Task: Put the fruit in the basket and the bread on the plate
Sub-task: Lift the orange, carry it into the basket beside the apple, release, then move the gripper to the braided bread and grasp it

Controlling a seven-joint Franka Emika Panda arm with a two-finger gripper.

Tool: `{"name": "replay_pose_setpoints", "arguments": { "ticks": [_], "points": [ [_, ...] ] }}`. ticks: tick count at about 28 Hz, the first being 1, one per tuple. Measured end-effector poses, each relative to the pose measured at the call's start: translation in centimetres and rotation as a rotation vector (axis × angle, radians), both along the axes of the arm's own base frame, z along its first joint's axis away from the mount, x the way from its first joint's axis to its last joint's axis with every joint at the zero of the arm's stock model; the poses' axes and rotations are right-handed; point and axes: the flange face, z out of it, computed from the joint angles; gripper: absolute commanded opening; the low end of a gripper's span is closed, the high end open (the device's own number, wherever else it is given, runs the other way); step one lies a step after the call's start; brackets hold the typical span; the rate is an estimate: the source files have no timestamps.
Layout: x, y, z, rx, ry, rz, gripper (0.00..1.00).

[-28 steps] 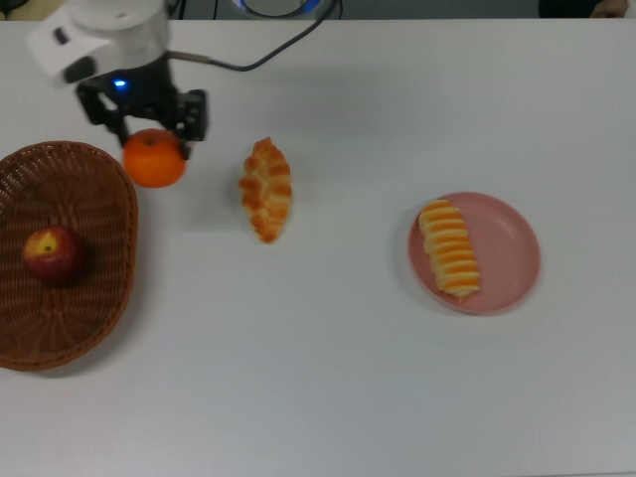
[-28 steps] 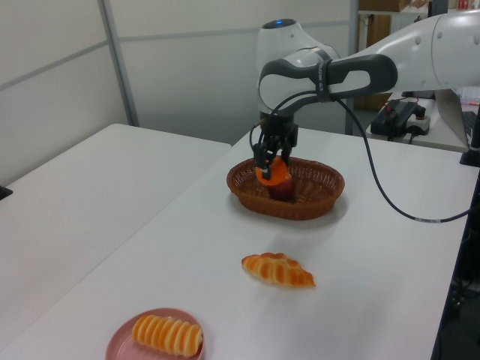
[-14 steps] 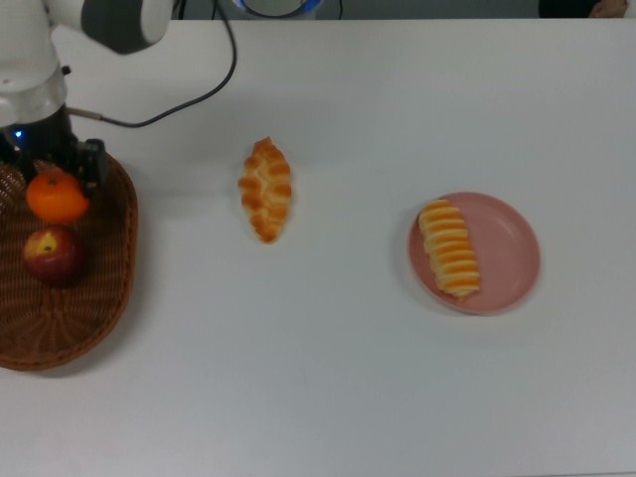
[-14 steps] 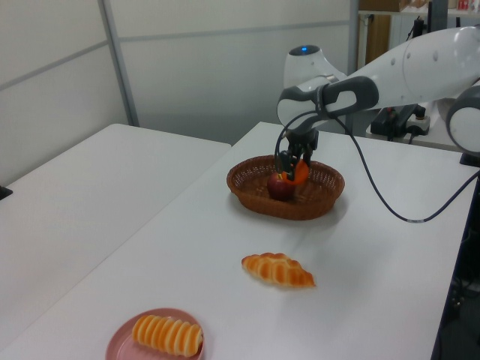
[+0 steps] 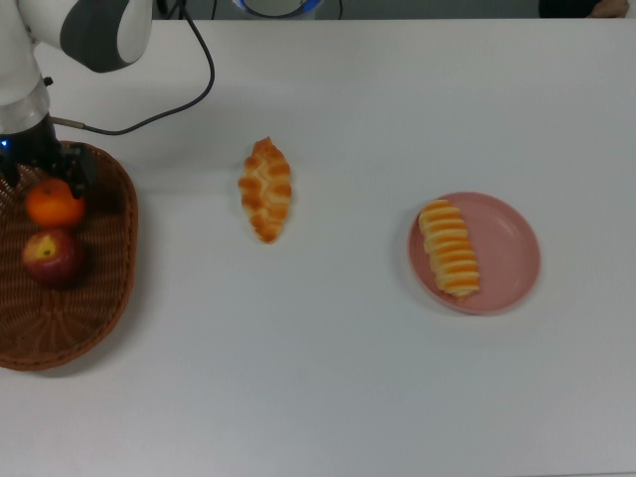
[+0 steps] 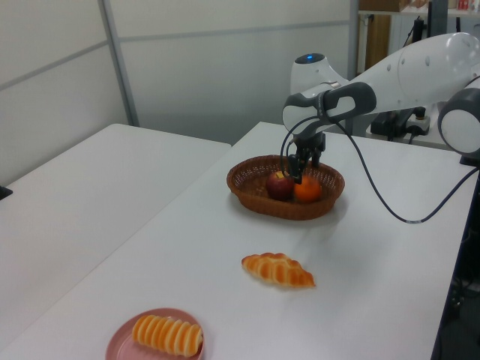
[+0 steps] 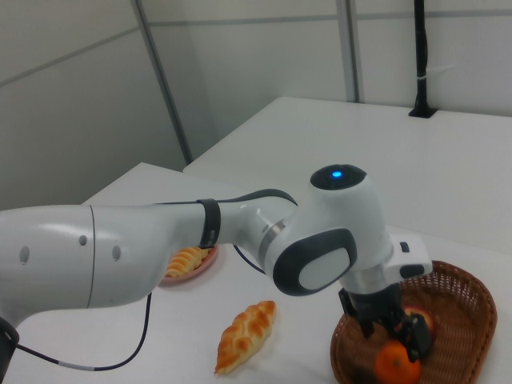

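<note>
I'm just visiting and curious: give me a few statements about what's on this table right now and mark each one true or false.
1. The apple and the mandarin both lie in the wicker basket. True.
2. The striped roll lies on the bare table. False: it lies on the pink plate.
3. The braided pastry lies on the table, between basket and plate in the top view. True.
4. The plate holds two loaves. False: only the striped roll is on it.
5. The gripper hangs over the plate. False: it is over the basket, just above the mandarin.
</note>
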Motion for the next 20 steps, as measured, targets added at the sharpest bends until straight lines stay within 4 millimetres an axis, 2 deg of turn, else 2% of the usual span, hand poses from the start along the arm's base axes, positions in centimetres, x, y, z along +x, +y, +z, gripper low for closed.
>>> {"name": "replay_pose_setpoints", "arguments": {
  "ticks": [4, 9, 13, 14, 17, 20],
  "points": [
    [0.2, 1.1, 1.9, 0.011, -0.016, 0.013, 1.0],
    [0.4, 5.3, 5.5, 0.046, -0.027, 0.043, 1.0],
    [1.2, 11.7, 6.8, 0.069, -0.023, 0.068, 1.0],
    [1.5, 14.2, 6.6, 0.075, -0.015, 0.084, 1.0],
    [1.8, 19.3, 5.6, 0.086, 0.009, 0.132, 1.0],
    [1.5, 24.5, 3.8, 0.102, 0.044, 0.174, 1.0]
  ]
}}
